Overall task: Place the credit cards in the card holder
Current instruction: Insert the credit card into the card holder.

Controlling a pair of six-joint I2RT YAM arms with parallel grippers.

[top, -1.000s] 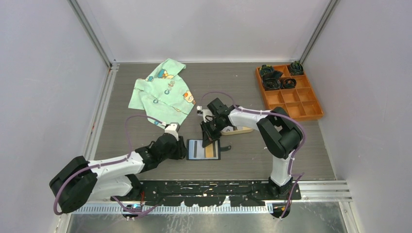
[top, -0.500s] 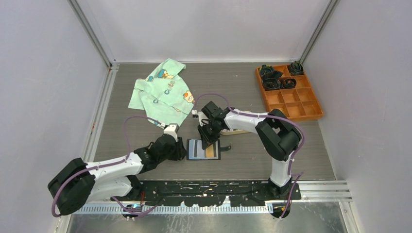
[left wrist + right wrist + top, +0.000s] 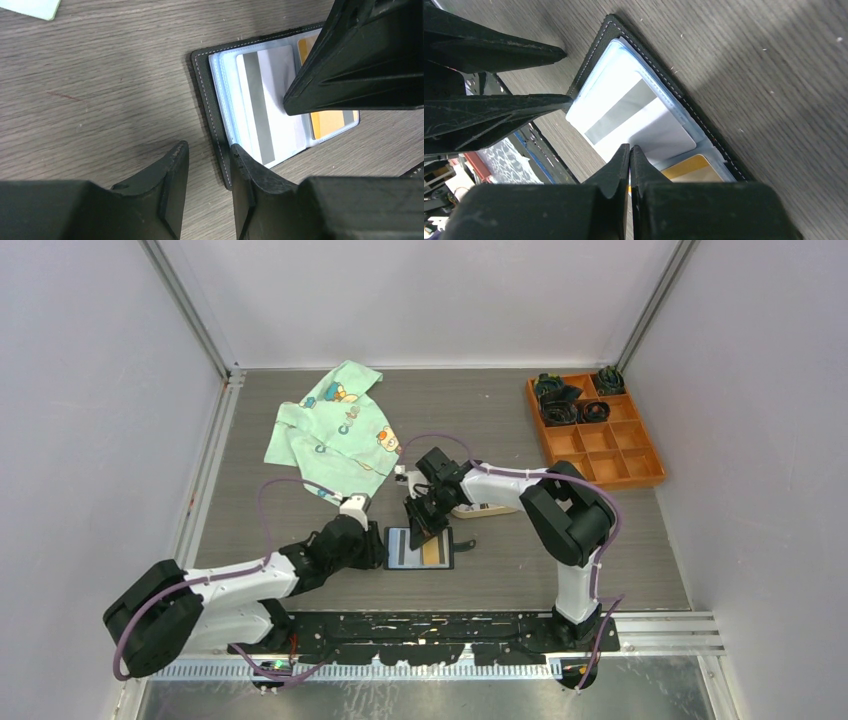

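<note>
The card holder [image 3: 420, 548] is laid open and flat on the table [image 3: 520, 570], its clear sleeves facing up. A white card with a grey stripe [image 3: 265, 100] is seen inside the sleeves on the holder's left half, and an orange card [image 3: 327, 122] is seen on its right half.

The left gripper [image 3: 208, 148] is set at the holder's left edge. Its fingers are parted by a narrow gap in which the stitched leather border and bare table are visible; nothing is seen clamped between them.

The right gripper [image 3: 629, 148] is held low over the middle of the holder, above the seam between the two cards. Its fingers are pressed together; whether anything thin is pinched between them cannot be told.

A beige tray [image 3: 495, 509] is partly hidden by the right arm just behind the holder. A green printed cloth [image 3: 335, 430] is spread behind and to the left of the holder, and an orange compartment tray [image 3: 610, 445] is placed well apart from it, behind and to the right.
</note>
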